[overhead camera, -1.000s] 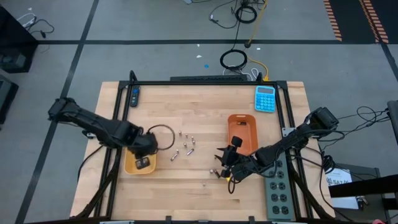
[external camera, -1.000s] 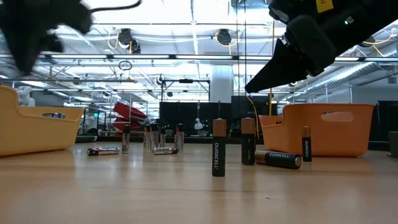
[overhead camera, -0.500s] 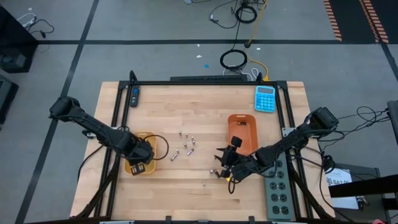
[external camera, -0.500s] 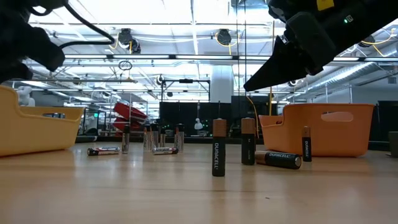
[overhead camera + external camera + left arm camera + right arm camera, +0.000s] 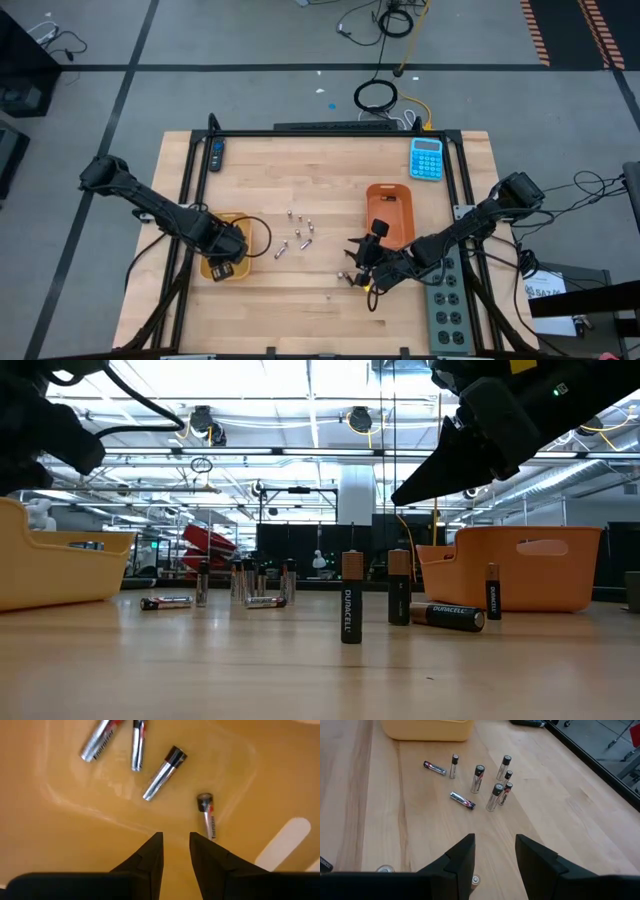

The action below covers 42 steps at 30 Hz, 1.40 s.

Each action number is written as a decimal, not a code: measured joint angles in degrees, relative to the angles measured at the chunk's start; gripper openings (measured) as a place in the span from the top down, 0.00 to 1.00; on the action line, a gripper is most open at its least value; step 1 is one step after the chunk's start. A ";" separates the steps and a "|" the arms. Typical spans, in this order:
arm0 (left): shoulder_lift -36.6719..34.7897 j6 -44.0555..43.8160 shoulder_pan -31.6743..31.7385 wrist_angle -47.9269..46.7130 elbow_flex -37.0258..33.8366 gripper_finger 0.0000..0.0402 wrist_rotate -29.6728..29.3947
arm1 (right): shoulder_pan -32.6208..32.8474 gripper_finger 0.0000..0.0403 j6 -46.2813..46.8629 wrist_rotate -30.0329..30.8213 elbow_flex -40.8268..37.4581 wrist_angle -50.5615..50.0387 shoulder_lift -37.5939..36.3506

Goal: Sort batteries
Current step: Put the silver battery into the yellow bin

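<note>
Partly sorted: four batteries (image 5: pixel 161 774) in the left yellow tray (image 5: pixel 212 268) under the left gripper (image 5: pixel 175 851), fingers apart and empty; more batteries mid-bench, right gripper (image 5: pixel 493 850) also apart, empty.

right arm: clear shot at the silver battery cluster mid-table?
Probably yes. The right gripper hangs with jaws open, facing the silver battery cluster across bare table; nothing stands between them.
</note>
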 joint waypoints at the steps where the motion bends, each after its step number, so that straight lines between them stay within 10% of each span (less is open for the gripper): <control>1: 0.01 0.30 0.00 -0.15 0.11 0.75 -0.70 | 0.00 0.67 -0.14 0.00 0.00 0.00 0.00; 22: 7.58 24.93 6.96 5.43 14.78 0.73 -24.77 | -3.10 0.67 -3.57 -9.04 0.09 7.40 0.00; 42: 19.56 54.23 29.38 22.12 14.84 0.55 -14.84 | -1.95 0.67 -3.79 -8.94 0.07 7.25 3.82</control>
